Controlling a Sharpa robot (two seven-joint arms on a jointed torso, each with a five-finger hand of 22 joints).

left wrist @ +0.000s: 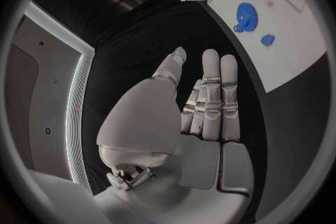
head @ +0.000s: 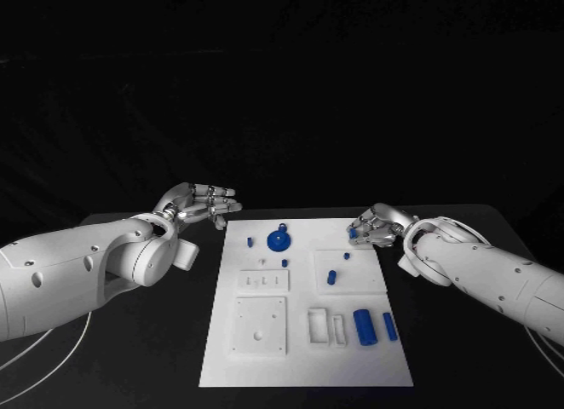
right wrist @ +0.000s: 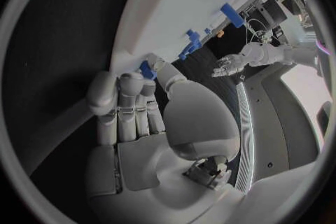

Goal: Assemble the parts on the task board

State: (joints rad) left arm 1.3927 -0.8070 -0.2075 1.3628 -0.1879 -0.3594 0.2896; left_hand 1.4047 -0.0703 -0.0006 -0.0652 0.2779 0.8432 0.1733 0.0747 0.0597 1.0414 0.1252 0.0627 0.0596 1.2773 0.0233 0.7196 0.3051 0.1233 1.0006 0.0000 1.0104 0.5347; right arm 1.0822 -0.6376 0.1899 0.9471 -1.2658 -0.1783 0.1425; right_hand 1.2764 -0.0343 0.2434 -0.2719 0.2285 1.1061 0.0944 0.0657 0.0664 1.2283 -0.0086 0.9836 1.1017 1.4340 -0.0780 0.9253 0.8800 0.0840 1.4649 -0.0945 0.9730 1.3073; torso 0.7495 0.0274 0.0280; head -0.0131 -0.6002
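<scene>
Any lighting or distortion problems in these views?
Head view: black surround, evenly lit board, parts readable, no glare. Left wrist view: fisheye bends the board edge; left hand sharp. Right wrist view: board looks washed out; bright room patch at the rim.

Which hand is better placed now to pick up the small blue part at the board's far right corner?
The right hand, probably: its fingers already touch that small blue part at the task board corner. The left hand is open beside the board's other side.
</scene>
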